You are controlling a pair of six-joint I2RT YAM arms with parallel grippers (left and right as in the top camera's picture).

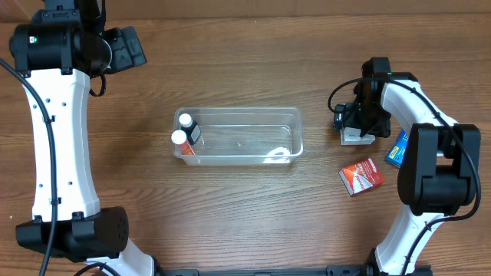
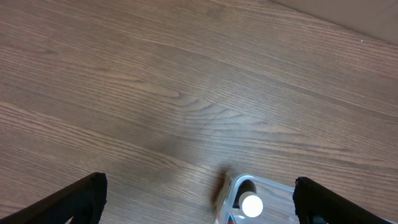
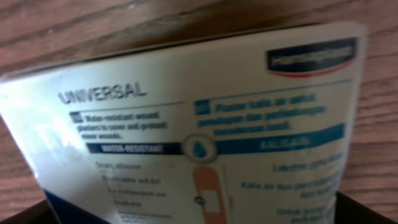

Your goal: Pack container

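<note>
White blue-printed box (image 3: pixel 199 124) blurs across the right wrist view, hiding whether the right gripper (image 1: pixel 357 131) above it grips it; left gripper (image 2: pixel 202 200) hovers open

Robot lab setup — left arm (image 1: pixel 60 138), right arm (image 1: pixel 430 165), wood-grain table (image 1: pixel 230 222).

Bright, even light from above falls on the brown wood-grain counter (image 1: pixel 230 215); shadows stay soft; glare glints inside the clear plastic rectangular container (image 1: pixel 298 130); the right wrist view is blurred, its white printed box (image 3: pixel 199 124) out of focus.
</note>
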